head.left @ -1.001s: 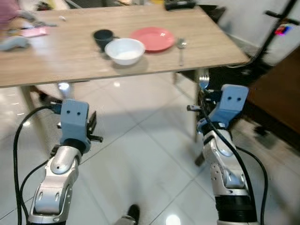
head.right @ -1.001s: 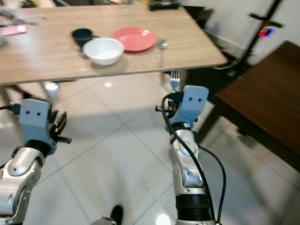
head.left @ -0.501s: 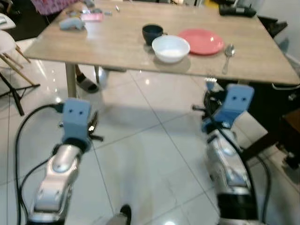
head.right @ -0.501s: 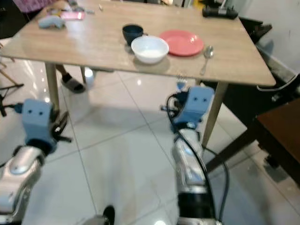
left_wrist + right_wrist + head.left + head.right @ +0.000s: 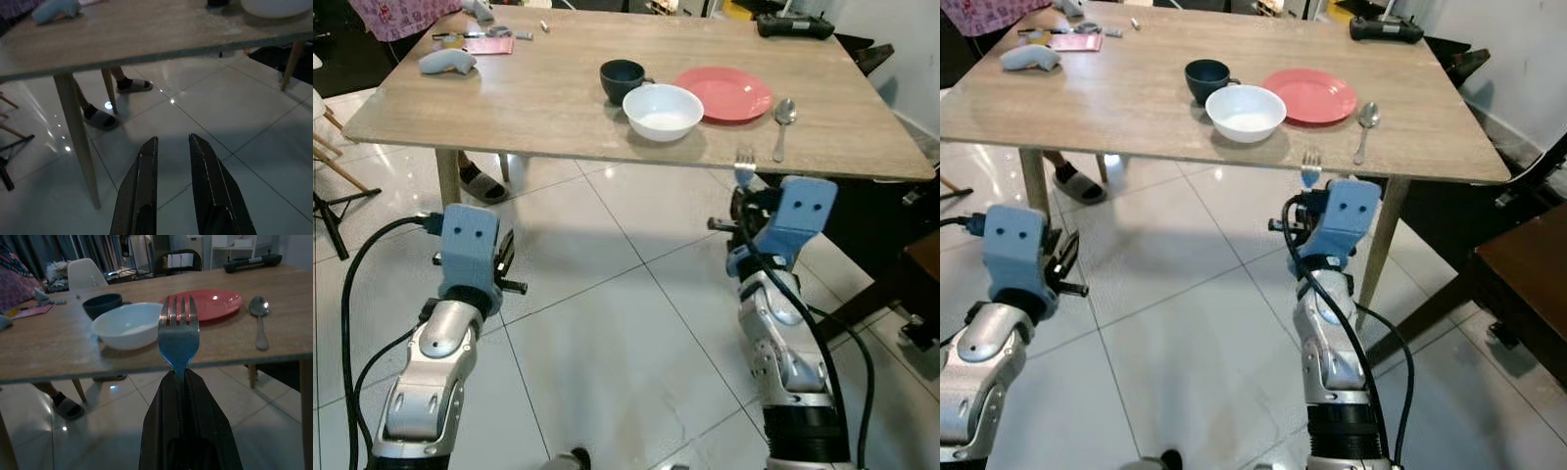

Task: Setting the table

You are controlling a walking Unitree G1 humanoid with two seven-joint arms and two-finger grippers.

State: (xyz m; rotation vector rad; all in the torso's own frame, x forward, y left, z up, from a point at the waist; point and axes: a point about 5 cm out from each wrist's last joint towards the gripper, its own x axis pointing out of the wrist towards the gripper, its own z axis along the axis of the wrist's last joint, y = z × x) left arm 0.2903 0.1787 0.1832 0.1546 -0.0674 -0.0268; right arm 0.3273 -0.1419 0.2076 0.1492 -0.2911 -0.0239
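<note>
One fork [image 5: 179, 335] is clamped upright in my right gripper [image 5: 179, 377] just short of the table's [image 5: 558, 108] near edge, my left gripper [image 5: 171, 152] slightly parted and empty, so I judge the next move is laying it left of the red plate [image 5: 722, 94].

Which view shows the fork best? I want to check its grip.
The right wrist view: the fork stands upright, tines up, handle clamped in the right end effector. Both eye views show only its small tines poking above that end effector, overlapping the table edge.
</note>
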